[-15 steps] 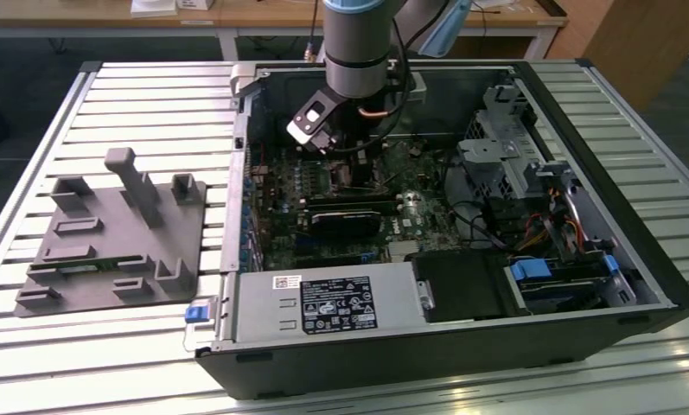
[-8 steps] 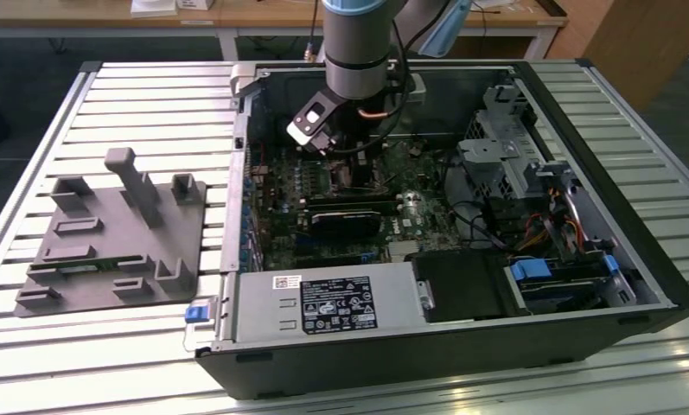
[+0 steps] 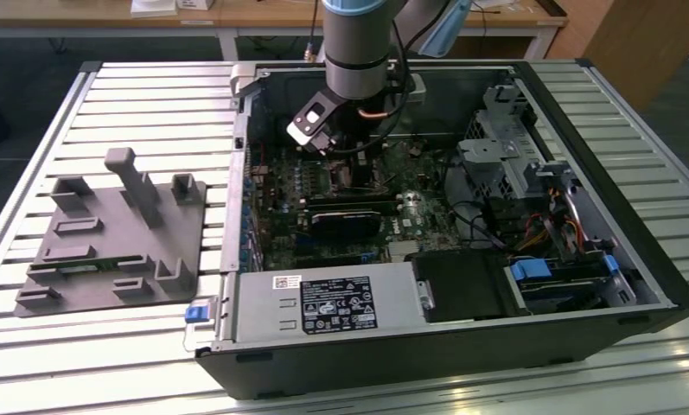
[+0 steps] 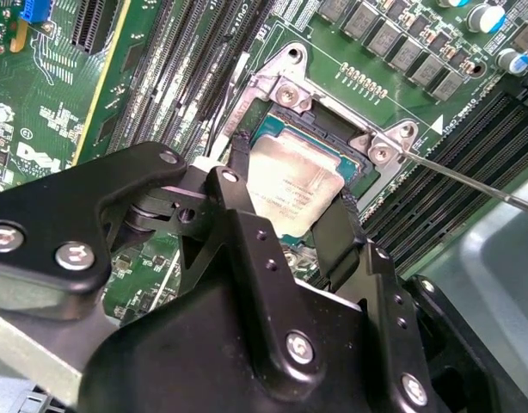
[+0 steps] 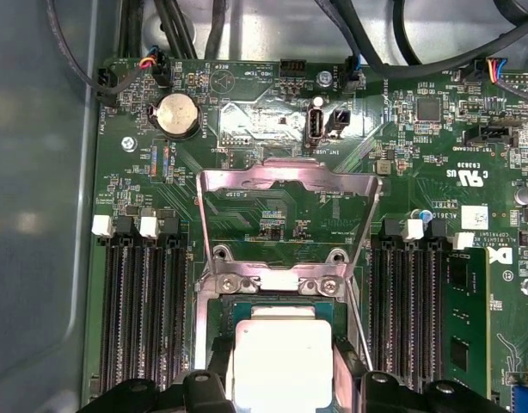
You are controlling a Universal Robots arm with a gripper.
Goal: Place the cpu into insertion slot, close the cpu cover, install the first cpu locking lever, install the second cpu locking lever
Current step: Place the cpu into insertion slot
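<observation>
**Chip Held at the Socket in Open Computer**

Well apart from the insertion slot, toward the exterior view's left, a grey parts fixture sits on the slatted table. Inside the open computer case, the gripper hangs directly over the slot. Its fingers are set wide on two opposite edges of the cpu, apparently to keep it square. Whether the chip is seated cannot be told. The cpu cover stands raised beside the slot, leaving it open to the chip.
</observation>
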